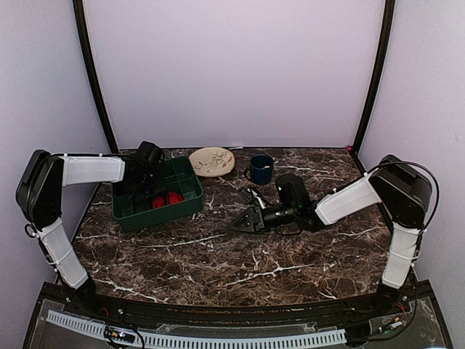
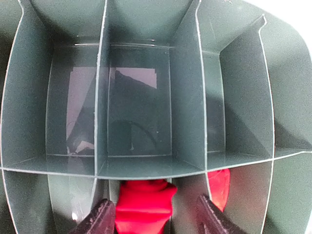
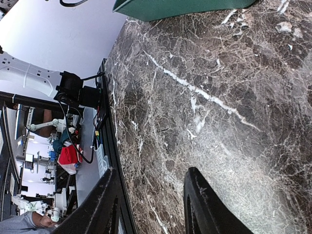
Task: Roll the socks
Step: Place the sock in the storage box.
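Two socks are rolled into red bundles and lie in neighbouring front compartments of the green divided tray (image 1: 190,207), one sock (image 1: 158,202) on the left and the other sock (image 1: 175,197) on the right. My left gripper (image 1: 144,187) hangs over the tray. In the left wrist view that left gripper (image 2: 156,222) is open around one bundle (image 2: 144,202), its right finger (image 2: 214,220) clear of the fabric. The second bundle (image 2: 219,187) shows behind a divider. My right gripper (image 1: 242,222) rests low over the marble table, open and empty (image 3: 153,204).
A beige plate (image 1: 212,161) and a dark blue mug (image 1: 261,169) stand at the back of the table. The tray's far compartments (image 2: 139,117) hold nothing. The tray's corner (image 3: 180,7) and the table's near edge (image 3: 109,122) show in the right wrist view.
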Robot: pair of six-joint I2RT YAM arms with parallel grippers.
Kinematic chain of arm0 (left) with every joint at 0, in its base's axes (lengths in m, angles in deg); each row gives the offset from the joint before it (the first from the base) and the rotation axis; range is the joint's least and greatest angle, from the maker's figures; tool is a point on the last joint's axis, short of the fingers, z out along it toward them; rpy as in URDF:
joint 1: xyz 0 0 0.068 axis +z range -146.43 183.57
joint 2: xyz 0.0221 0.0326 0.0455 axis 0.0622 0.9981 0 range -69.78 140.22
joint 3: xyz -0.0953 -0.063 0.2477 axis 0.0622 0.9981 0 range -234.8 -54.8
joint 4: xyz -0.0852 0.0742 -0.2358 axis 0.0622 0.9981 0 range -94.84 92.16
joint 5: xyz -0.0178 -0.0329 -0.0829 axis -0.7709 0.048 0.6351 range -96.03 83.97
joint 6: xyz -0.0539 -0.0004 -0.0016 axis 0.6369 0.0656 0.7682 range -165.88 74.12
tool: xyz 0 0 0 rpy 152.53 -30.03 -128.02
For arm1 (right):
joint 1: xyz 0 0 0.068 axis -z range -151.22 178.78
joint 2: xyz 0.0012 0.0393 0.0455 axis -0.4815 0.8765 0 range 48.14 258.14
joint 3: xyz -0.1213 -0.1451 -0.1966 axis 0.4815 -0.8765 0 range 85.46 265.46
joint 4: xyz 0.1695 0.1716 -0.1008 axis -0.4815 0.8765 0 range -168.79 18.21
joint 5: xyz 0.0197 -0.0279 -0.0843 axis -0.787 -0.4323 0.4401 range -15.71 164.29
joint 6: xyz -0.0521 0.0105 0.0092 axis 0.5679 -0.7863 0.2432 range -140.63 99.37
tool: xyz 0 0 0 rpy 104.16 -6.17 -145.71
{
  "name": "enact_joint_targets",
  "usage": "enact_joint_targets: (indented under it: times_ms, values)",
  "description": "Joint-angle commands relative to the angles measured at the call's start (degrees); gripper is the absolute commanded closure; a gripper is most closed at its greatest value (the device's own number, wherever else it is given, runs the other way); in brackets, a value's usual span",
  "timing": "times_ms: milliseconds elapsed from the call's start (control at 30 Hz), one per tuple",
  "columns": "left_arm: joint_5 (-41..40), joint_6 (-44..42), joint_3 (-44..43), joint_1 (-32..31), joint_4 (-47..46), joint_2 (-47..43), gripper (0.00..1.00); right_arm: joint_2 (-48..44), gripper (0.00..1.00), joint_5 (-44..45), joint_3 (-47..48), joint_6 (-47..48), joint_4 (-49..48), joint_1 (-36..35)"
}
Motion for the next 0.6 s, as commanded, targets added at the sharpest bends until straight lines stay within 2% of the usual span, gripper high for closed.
enact_joint_targets:
  times_ms: [0,367,567]
  values:
    - [3.33,-1.77,1.7,-0.18,0.99,0.08,0.37,0.85,0.58,0.11,1.44,0.29,-0.72,0.33]
    - [0.99,-3.02,1.54,-1.22,2.96,-8.77,0.36,-0.23,0.58,0.54,1.85,0.91,-0.56,0.29]
    - [-9.63,-7.83,0.18,-6.31,0.45,-15.77,0.37,-2.11,0.58,2.98,3.35,5.26,4.62,0.3]
